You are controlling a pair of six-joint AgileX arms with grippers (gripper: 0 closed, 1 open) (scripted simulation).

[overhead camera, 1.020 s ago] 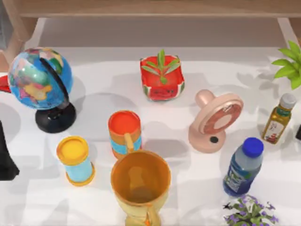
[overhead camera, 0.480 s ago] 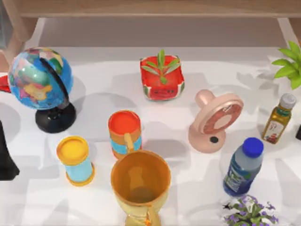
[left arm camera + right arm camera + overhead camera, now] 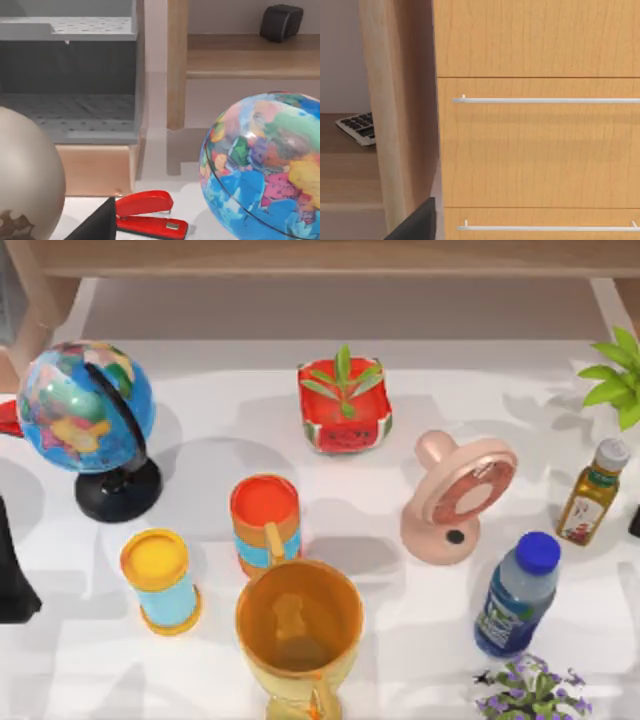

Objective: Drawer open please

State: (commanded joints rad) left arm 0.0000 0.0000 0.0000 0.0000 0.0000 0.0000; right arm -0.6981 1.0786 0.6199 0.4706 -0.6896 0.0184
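The right wrist view faces a wooden cabinet with a drawer (image 3: 535, 150) whose front sits flush and shut. A thin silver bar handle (image 3: 545, 100) runs along the top of that front. Below it, a second handle (image 3: 545, 228) marks another shut front. A dark piece of my right gripper (image 3: 415, 222) shows some way in front of the cabinet's corner post, apart from both handles. In the top view my right arm (image 3: 635, 522) is a dark sliver at the right edge and my left arm (image 3: 12, 575) stands parked at the left edge.
On the table stand a globe (image 3: 85, 410), a watermelon planter (image 3: 344, 405), a pink fan (image 3: 460, 495), an orange cup (image 3: 265, 520), a yellow-lidded can (image 3: 158, 580), a big yellow mug (image 3: 298, 625), a blue bottle (image 3: 518, 595) and an oil bottle (image 3: 592, 490). A red stapler (image 3: 147, 212) lies by a grey tray (image 3: 65, 115).
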